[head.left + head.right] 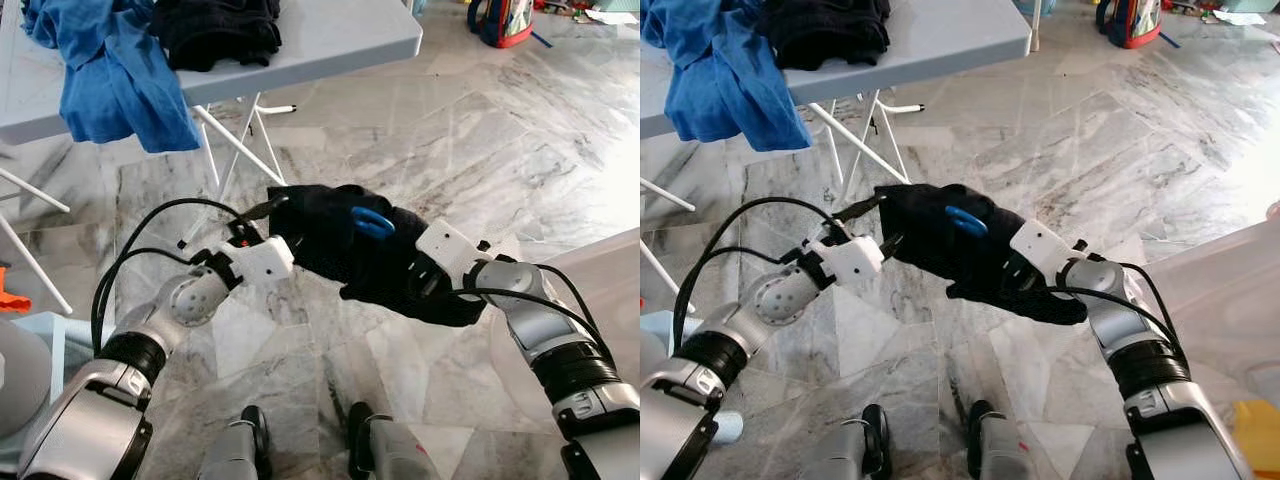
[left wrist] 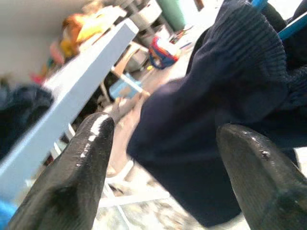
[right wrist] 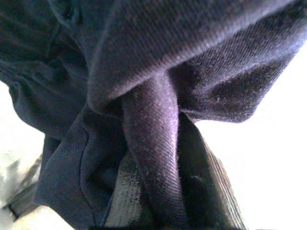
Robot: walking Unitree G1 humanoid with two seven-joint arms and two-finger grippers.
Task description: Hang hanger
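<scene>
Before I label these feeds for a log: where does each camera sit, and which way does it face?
Left eye: head, looking down at dark garment and blue hanger held between both arms.
Right eye: same scene, grey table beyond.
Left wrist: along its open fingers toward the garment's edge.
Right wrist: pressed into garment folds over one finger.
All four share the garment.

Your two silver arms are raised in front of the torso, forearms angled inward toward each other. Left end effector (image 2: 160, 158): the two black fingers (image 2: 76, 177) stand spread wide with a clear gap, dark cloth between and ahead of them, not pinched. Left wrist sits low, cables looping off it. Right end effector (image 1: 425, 285) is buried in dark fabric, fingers hidden; right elbow bent, forearm rising toward centre.
</scene>
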